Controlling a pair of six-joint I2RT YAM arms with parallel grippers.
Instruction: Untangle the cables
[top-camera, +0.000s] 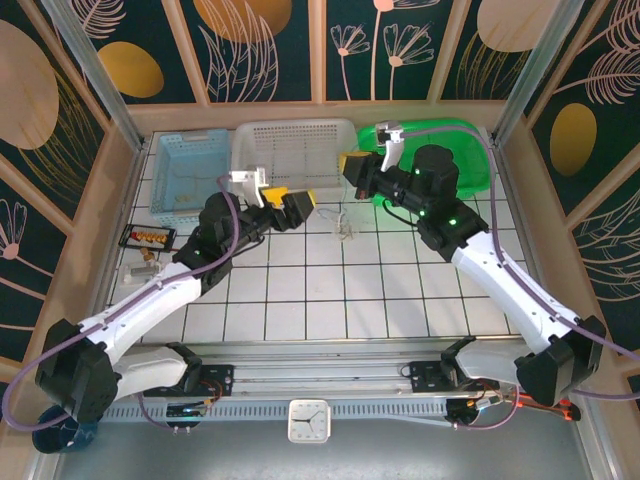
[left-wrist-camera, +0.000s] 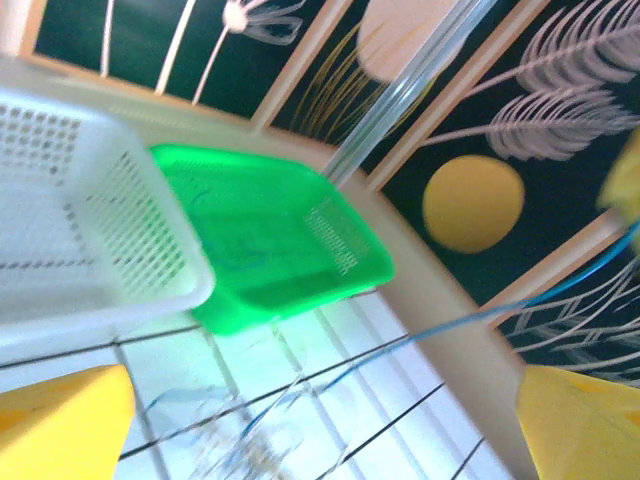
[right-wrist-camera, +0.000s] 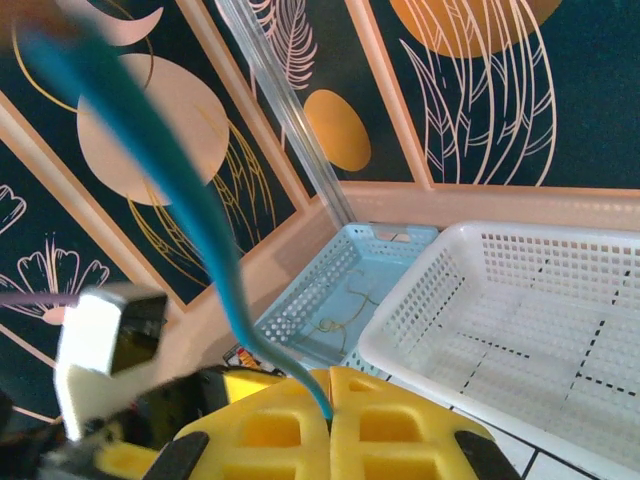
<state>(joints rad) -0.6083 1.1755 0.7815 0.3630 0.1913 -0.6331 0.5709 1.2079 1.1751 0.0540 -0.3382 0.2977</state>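
Note:
The cables (top-camera: 345, 228) lie as a small tangle of thin pale wires on the white tiles between my two grippers. My right gripper (right-wrist-camera: 330, 392) is shut on a blue cable (right-wrist-camera: 215, 250), which rises from between its yellow pads toward the upper left of the right wrist view. In the left wrist view that blue cable (left-wrist-camera: 430, 335) stretches taut from the blurred tangle (left-wrist-camera: 240, 435) up to the right. My left gripper (left-wrist-camera: 320, 425) stands open with nothing between its yellow fingertips (left-wrist-camera: 60, 420). From above, the left gripper (top-camera: 288, 202) sits left of the tangle and the right gripper (top-camera: 352, 165) hangs just behind it.
Three baskets line the back wall: a light blue one (top-camera: 190, 175) with a thin yellowish wire (right-wrist-camera: 345, 305) in it, a white one (top-camera: 290, 145) and a green one (top-camera: 470, 150). A small dark tray (top-camera: 147, 237) lies by the left wall.

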